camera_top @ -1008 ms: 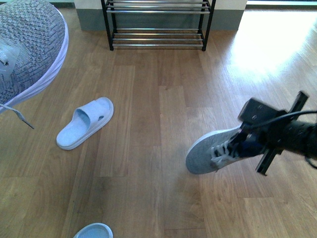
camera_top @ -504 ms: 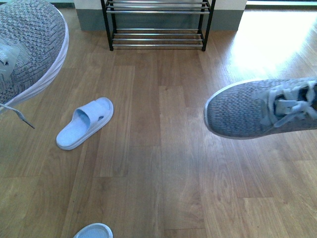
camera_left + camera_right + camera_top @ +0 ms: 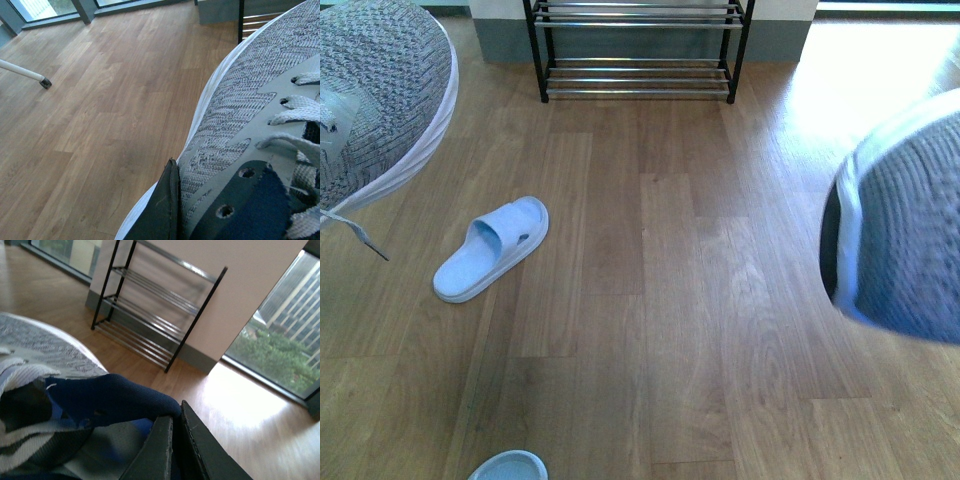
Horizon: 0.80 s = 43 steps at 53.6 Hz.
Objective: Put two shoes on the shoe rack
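Raised grey sneaker (image 3: 380, 90) left, blurred sneaker (image 3: 910, 250) right, blue slide (image 3: 490, 248) on floor (image 3: 650, 320)

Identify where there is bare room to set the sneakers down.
Every shoe rack tier is bare. The floor strip between rack and slide is open. Crowded: lower left, where the slide and a second slide lie.

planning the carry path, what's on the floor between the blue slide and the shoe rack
Nothing. In the front view, the stretch from the pale blue slide to the shoe rack is bare wooden floor.
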{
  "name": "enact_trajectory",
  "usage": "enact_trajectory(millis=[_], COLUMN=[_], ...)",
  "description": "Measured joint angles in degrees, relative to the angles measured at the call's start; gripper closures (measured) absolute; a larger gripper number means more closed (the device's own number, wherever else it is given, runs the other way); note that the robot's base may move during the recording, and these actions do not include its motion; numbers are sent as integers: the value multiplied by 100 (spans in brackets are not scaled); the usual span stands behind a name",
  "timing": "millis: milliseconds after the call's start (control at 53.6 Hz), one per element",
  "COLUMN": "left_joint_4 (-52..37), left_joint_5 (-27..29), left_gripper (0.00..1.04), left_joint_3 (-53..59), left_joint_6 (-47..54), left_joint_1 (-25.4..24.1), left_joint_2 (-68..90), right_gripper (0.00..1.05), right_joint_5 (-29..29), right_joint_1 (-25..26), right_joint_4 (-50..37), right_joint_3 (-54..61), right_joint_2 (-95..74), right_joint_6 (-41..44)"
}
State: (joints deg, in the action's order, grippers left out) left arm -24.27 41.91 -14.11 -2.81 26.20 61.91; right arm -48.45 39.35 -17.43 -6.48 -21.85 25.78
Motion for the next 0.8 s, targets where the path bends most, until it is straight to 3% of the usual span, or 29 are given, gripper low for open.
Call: enact_trajectory(millis=[803], left_joint_4=[0], left_joint_5=[4], left_gripper=[103], left_joint_3=[0], left_joint_6=[0], left_joint_1=[-7], left_joint_2=[2], right_gripper=[103], right_joint_5=[-63], right_joint_1=[33], right_joint_4=[31], right_joint_3=[15], right_joint_2=[236], right_joint_6=[-149])
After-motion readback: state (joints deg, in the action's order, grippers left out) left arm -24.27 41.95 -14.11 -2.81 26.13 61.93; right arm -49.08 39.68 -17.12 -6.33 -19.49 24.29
